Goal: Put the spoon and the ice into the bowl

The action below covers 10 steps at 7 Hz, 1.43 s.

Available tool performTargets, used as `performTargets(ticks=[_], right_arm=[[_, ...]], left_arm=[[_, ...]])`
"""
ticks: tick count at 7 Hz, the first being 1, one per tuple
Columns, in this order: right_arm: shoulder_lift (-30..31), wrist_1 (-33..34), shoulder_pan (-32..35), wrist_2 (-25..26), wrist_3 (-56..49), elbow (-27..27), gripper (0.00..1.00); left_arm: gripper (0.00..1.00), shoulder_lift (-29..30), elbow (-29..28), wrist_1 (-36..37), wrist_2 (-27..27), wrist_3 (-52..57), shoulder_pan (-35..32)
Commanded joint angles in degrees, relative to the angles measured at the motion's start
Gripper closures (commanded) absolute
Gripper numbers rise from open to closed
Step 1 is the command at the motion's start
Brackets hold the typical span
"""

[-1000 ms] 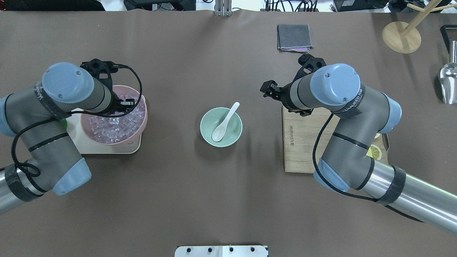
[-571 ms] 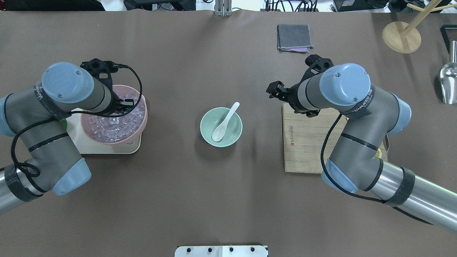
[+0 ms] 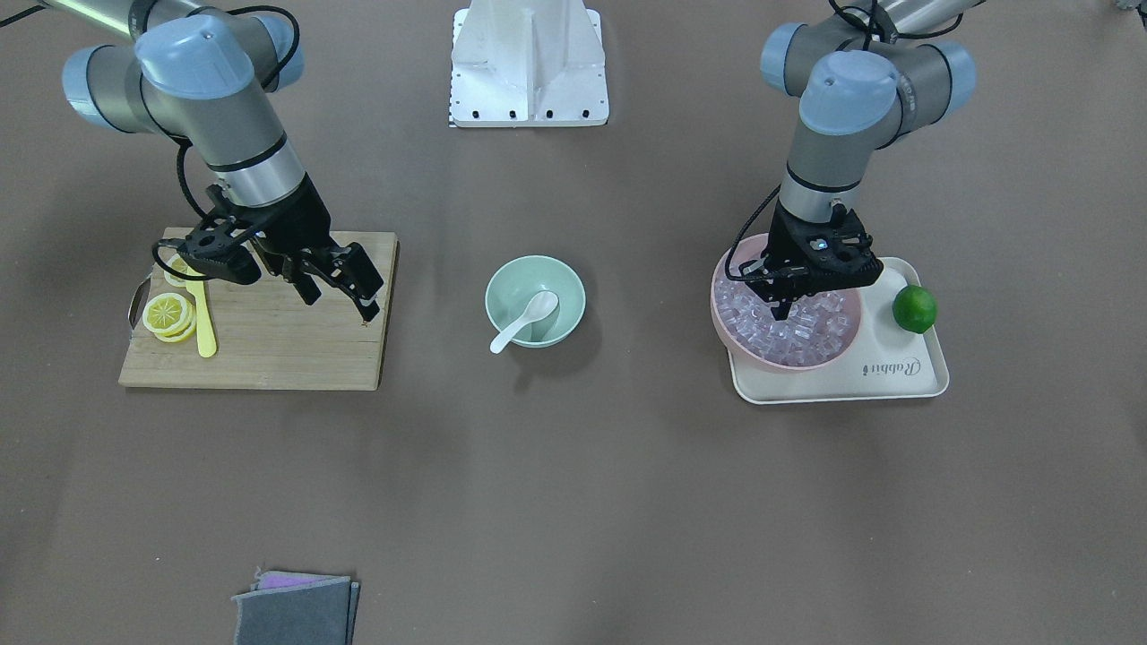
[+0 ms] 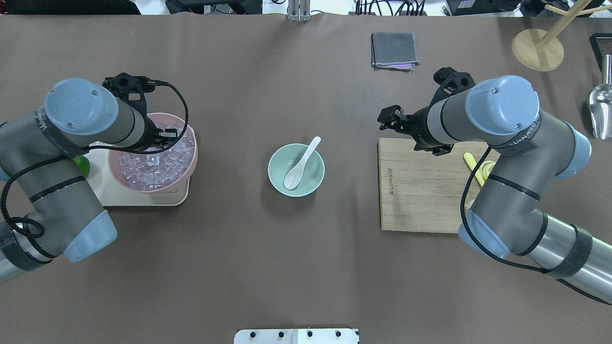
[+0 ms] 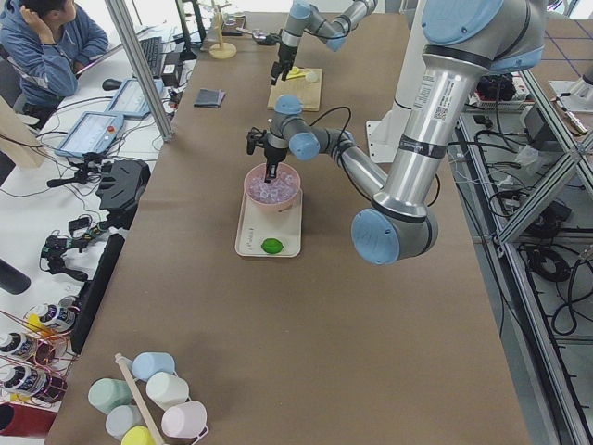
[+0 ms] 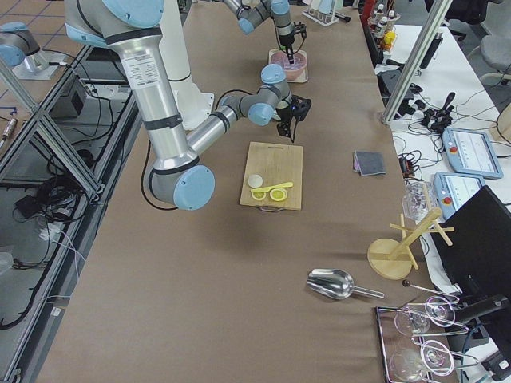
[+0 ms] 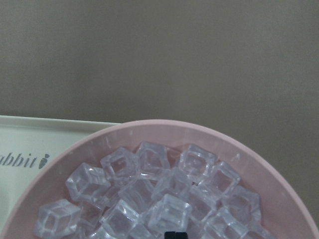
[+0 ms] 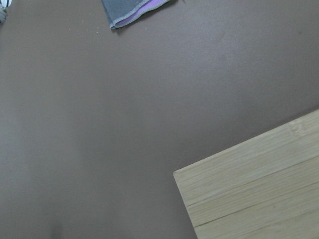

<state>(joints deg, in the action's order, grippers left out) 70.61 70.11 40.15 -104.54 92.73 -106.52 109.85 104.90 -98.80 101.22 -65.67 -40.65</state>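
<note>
The white spoon [image 4: 297,167] lies in the mint-green bowl [image 4: 273,177] at mid-table, scoop down and handle over the rim; both show in the front view, the spoon [image 3: 524,320] in the bowl [image 3: 502,285]. Clear ice cubes [image 7: 169,213] fill a pink bowl [image 3: 742,352]. My left gripper [image 3: 781,313] hangs over that ice with its fingertips [image 7: 174,234] close together just above the cubes; I cannot tell whether a cube is between them. My right gripper [image 3: 340,300] is open and empty over the side of the cutting board [image 4: 420,196] nearest the mint bowl.
The pink bowl stands on a white tray [image 3: 896,381] beside a lime [image 3: 914,309]. Lemon slices [image 3: 170,315] and a yellow knife [image 3: 205,324] lie on the board. A grey cloth [image 4: 394,50], a wooden stand [image 4: 538,50] and a metal scoop [image 4: 600,110] sit far right.
My right arm has drawn back to the right, away from the mint bowl. My left arm has shifted slightly over the ice bowl. The spoon has not moved.
</note>
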Motion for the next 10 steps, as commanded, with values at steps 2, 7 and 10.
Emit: performTargets(ticks=[2, 7, 10], right_arm=[[1.63, 0.03, 0.72, -0.84, -0.53, -1.41, 0.00], [8.30, -0.06, 5.96, -5.99, -17.78, -2.64, 0.00], [10.34, 0.03, 8.45, -8.40, -24.61, -2.82, 0.00]], left_arm=[[0.28, -1.12, 0.92, 0.01, -5.55, 6.73, -0.22], [0.28, -0.96, 0.83, -0.16, -9.20, 24.58, 0.49], [0.29, -0.17, -0.83, -0.78, -9.20, 27.35, 3.02]])
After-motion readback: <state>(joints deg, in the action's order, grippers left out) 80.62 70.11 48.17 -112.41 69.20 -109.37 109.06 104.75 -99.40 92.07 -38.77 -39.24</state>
